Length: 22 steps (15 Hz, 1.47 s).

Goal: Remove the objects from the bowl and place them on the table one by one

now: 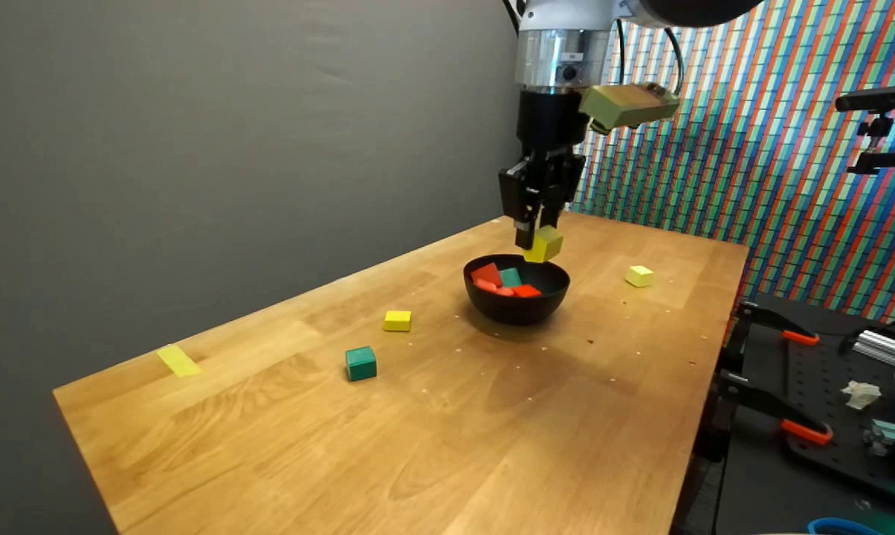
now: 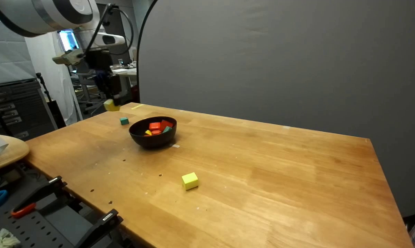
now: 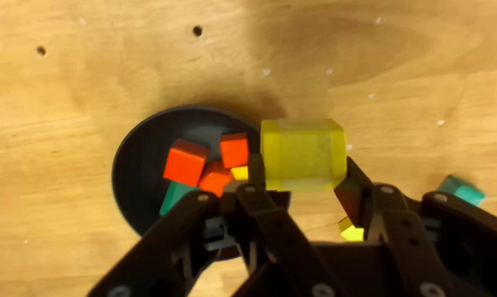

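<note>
Gripper [image 3: 302, 172] clamped on yellow block [image 3: 302, 153], raised higher than black bowl [image 1: 518, 310], apart from it. In wrist view, held block overlaps bowl's rim on side toward green block [image 3: 462, 190], which rests on table [image 1: 433, 461]. Lowering likely needs shift away from bowl first; straight down, block could catch rim.

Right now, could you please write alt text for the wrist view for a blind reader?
The pincer grips a yellow block, partly hiding a black bowl of red, green and yellow blocks. On the wooden table at right lie a green block and another yellow block.
</note>
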Tool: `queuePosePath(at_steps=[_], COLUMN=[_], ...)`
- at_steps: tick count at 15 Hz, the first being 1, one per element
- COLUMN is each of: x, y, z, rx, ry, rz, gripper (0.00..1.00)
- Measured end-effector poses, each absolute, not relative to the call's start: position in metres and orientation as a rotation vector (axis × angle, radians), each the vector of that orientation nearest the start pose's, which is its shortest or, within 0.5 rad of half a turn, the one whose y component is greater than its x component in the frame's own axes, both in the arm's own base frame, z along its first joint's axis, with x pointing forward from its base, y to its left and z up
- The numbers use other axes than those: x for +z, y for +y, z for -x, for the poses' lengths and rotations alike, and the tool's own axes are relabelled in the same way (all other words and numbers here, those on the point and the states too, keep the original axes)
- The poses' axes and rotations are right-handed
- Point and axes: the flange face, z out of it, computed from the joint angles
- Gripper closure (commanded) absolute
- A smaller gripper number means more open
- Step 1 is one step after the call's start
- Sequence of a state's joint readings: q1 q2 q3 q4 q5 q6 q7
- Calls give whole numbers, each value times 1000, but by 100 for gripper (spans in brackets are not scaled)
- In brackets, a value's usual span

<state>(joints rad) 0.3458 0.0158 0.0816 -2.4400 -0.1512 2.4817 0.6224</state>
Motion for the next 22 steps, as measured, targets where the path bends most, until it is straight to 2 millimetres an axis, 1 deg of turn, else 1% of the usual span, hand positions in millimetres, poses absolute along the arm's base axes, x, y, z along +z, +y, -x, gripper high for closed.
queuePosePath(at_steps=[1,2,4,6,9,10,11,12,13,15,16,18,19,21,22], x=[300,299,288,274,247,237,228,219,211,198,194,190,193,205,216], y=[214,225,241,249,251,251,251,252,252,255,256,259,260,257,252], z=[-428,-418,-405,-399,-402,-402,-403,-404,-404,-408,-411,-417,-420,-428,-434], rx=[-65,-17,79,135,117,107,103,106,118,150,160,162,153,103,55], ry=[100,79,48,50,62,54,46,42,37,42,42,46,48,42,36], rz=[3167,3127,3059,3034,3053,3069,3084,3093,3098,3100,3099,3095,3092,3094,3105], gripper=[78,78,78,78,77,64,47,33,21,5,1,0,0,0,0])
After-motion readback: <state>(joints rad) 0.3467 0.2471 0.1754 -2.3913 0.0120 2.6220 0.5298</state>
